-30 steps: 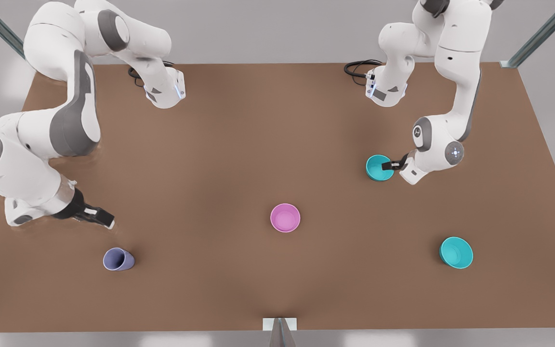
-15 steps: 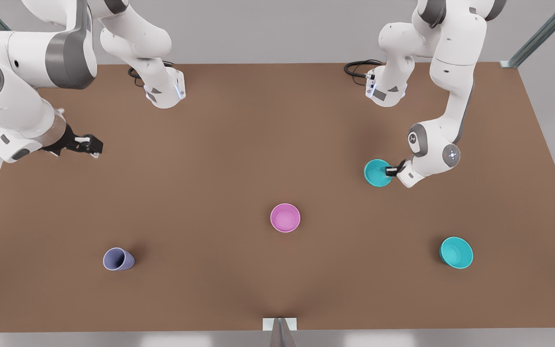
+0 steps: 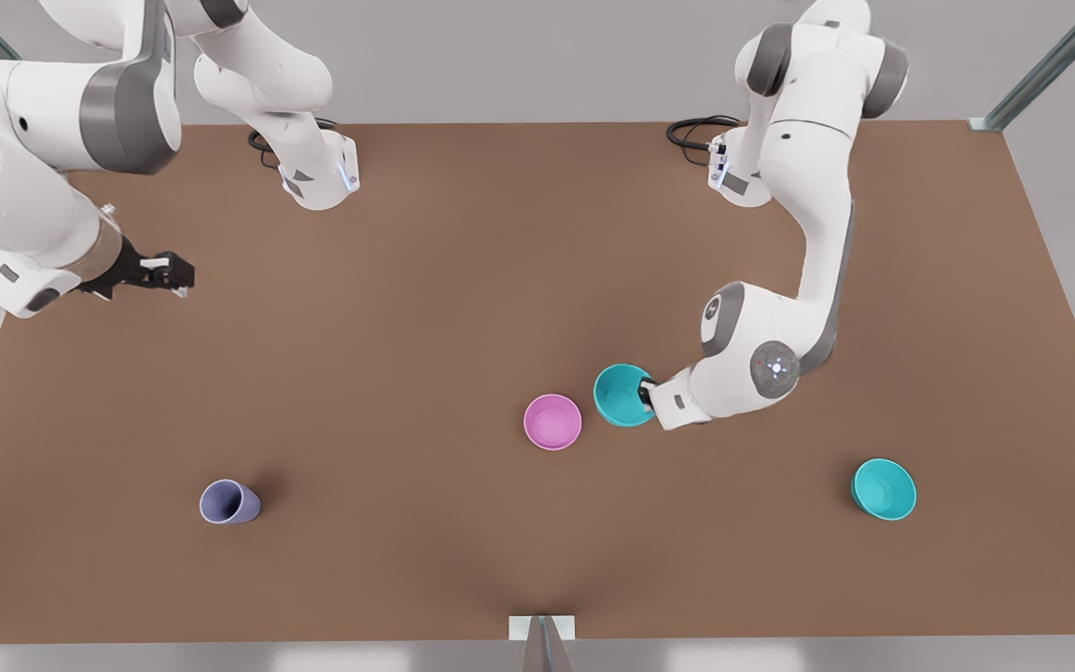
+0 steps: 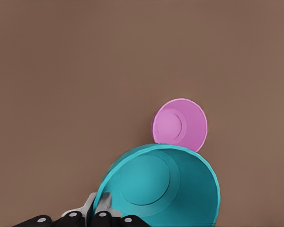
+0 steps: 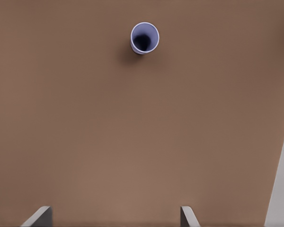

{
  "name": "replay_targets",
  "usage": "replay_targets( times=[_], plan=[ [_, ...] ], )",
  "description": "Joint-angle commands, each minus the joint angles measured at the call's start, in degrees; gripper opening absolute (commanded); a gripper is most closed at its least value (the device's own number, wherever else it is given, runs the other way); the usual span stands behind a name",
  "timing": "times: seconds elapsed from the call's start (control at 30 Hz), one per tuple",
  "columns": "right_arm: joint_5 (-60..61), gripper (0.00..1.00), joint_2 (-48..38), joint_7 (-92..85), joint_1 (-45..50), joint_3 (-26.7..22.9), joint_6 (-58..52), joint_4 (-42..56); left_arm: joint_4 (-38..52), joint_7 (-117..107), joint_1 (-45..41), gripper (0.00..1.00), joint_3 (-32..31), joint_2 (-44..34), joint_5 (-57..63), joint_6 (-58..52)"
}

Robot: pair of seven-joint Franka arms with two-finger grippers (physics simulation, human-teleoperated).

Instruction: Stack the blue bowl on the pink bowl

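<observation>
Near the table's point(image 3: 463, 579) middle, the pink bowl point(image 3: 552, 422) sits upright; the blue bowl point(image 3: 622, 395) hangs just beside it, toward the front view's right, rim pinched by the left gripper point(image 3: 647, 396). The carry likely needs a short shift toward the pink bowl. Near the far corner on the front view's left, the right gripper point(image 3: 178, 273) waits with fingers spread.

A lavender cup point(image 3: 230, 502) and a second teal bowl point(image 3: 884, 489) stand well apart on the brown table point(image 3: 425, 308).

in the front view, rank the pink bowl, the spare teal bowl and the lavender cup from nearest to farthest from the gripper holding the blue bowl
From the left gripper, shut on the blue bowl:
1. pink bowl, beside the held bowl, toward the front view's left.
2. spare teal bowl, toward the front view's right.
3. lavender cup, far toward the front view's left.
</observation>
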Motion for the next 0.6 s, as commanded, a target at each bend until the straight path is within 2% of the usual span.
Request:
replay_targets(
  times=[0.0, 0.07, 0.13, 0.57],
  plan=[
    [0.0, 1.00, -0.1, -4.8, 0.0, 0.0, -0.2, 0.0, 4.9, -26.7, -0.7, 0.21, -0.5, 3.6, -0.1, -6.5],
    [0.0, 1.00, 0.0, -4.8, 0.1, 0.0, -0.2, 0.0, 12.1, -33.6, -3.2, 0.21, -0.5, 8.6, 0.1, -6.4],
    [0.0, 1.00, 0.1, -4.8, 0.1, 0.0, -0.2, 0.0, 15.1, -38.7, -4.3, 0.21, -0.5, 11.1, 1.2, -4.2],
    [0.0, 1.00, 0.2, -4.7, 0.1, 0.0, -0.7, 0.0, 14.1, -38.4, -4.8, 0.21, -2.4, 13.9, 0.2, -0.8]
  ],
)
